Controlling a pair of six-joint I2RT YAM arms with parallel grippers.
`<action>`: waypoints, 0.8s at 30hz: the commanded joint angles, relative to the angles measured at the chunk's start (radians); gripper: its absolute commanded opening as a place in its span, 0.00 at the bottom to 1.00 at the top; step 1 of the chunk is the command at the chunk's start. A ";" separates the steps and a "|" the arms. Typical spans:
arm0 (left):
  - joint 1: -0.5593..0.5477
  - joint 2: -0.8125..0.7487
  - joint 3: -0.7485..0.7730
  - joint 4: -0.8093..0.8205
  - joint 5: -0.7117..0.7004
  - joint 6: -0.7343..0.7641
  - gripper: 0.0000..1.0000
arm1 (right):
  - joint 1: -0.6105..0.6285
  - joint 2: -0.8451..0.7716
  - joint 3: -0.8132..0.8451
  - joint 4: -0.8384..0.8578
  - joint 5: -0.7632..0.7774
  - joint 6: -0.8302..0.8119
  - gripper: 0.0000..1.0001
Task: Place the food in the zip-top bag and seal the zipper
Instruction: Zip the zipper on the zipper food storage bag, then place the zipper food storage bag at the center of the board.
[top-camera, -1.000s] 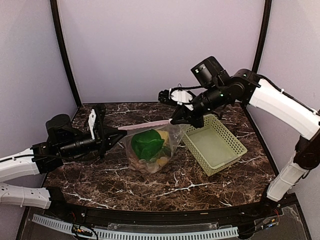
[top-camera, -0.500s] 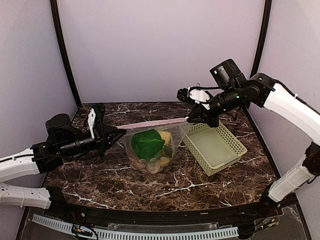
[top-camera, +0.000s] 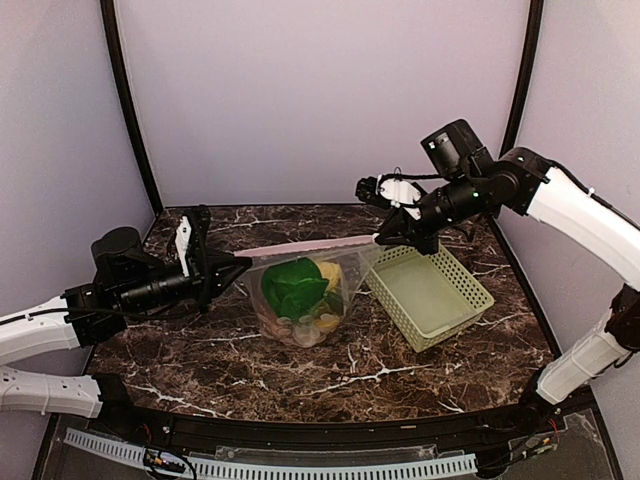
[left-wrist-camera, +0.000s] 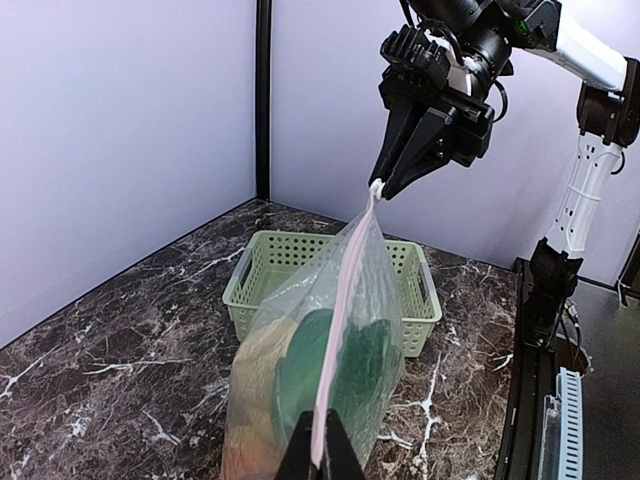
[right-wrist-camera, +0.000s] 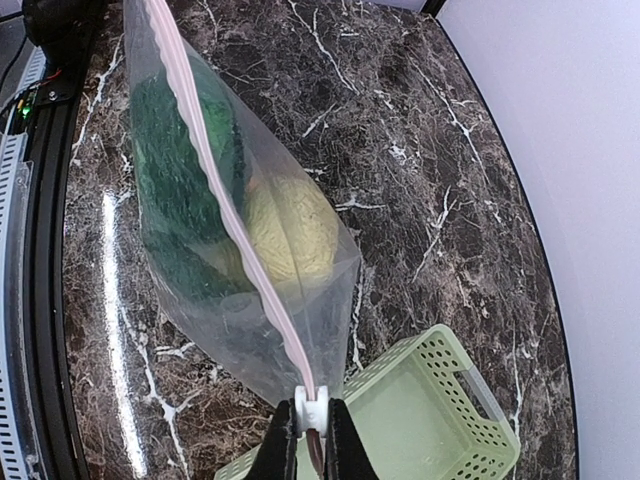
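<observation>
The zip-top bag (top-camera: 305, 290) hangs stretched between my two grippers, its bottom resting on the table. Inside it are green food (top-camera: 295, 282), a yellow lemon (right-wrist-camera: 285, 225) and brownish pieces at the bottom. The pinkish zipper (top-camera: 310, 246) runs straight between the grippers and looks closed along its length. My left gripper (top-camera: 240, 262) is shut on the zipper's left end, seen in the left wrist view (left-wrist-camera: 320, 450). My right gripper (top-camera: 383, 238) is shut on the white slider (right-wrist-camera: 311, 411) at the zipper's right end.
The light-green lattice basket (top-camera: 430, 290) stands right of the bag with nothing in it, directly below my right gripper. It shows also in the left wrist view (left-wrist-camera: 262, 290) and the right wrist view (right-wrist-camera: 430, 400). Dark marble table, walls at back and sides.
My right gripper moved right along the zipper to its right end over the basket during the first half second, pulling the bag taut. Since then it holds still. The left gripper has not moved.
</observation>
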 joint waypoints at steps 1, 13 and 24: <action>0.017 -0.019 -0.019 0.018 -0.020 -0.002 0.01 | -0.033 -0.017 -0.007 -0.025 0.059 -0.003 0.04; 0.026 -0.018 -0.030 0.035 -0.023 -0.007 0.01 | -0.036 0.013 -0.011 -0.034 0.068 -0.025 0.07; 0.092 0.176 0.097 0.124 -0.034 0.031 0.01 | -0.040 0.175 0.148 0.072 0.109 -0.070 0.07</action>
